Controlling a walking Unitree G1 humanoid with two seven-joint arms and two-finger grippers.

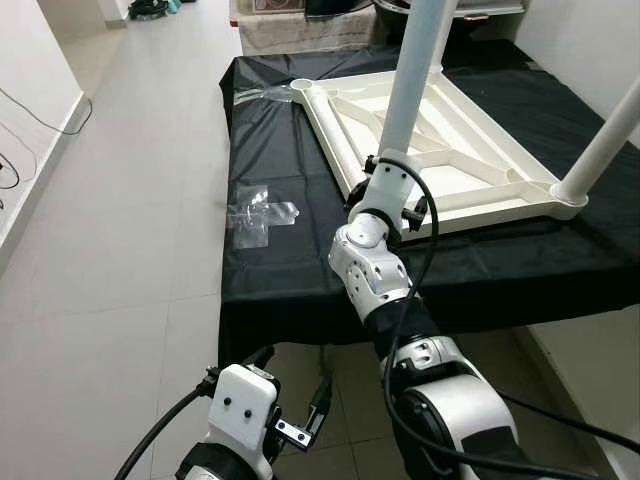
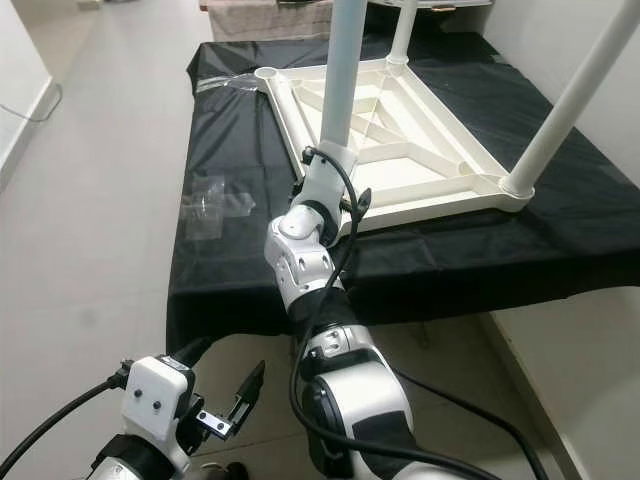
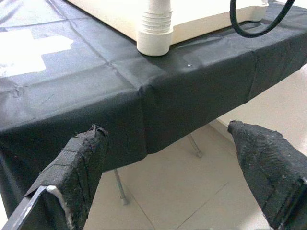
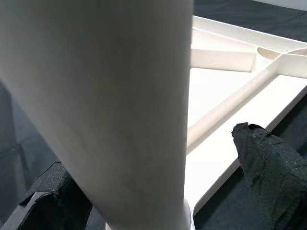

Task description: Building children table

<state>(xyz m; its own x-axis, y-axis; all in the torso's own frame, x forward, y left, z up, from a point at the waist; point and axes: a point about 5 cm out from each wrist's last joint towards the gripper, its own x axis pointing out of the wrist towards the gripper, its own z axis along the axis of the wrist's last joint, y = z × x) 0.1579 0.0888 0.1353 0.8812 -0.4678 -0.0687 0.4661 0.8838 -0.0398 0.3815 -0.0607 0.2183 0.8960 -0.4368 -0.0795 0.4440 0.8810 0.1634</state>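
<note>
The white children's tabletop [image 1: 470, 165] lies upside down on a black-covered table [image 1: 270, 290]. White legs stand upright in its corners: one at the near left corner [image 1: 412, 70], one at the near right [image 1: 610, 135], one at the back [image 2: 403, 30]. The far left corner socket [image 1: 302, 87] holds no leg. My right gripper [image 1: 395, 190] is at the base of the near left leg [image 4: 110, 96], fingers either side; one finger [image 4: 268, 158] stands clear of it. My left gripper [image 1: 295, 400] hangs low before the table's front edge, open around nothing [image 3: 168, 163].
Strips of clear tape are stuck on the cloth at the left. The black cloth hangs over the front edge, with thin metal table legs [image 3: 120, 187] under it. Pale tiled floor [image 1: 130, 200] stretches to the left; a white wall with cables [image 1: 20, 130] runs along it.
</note>
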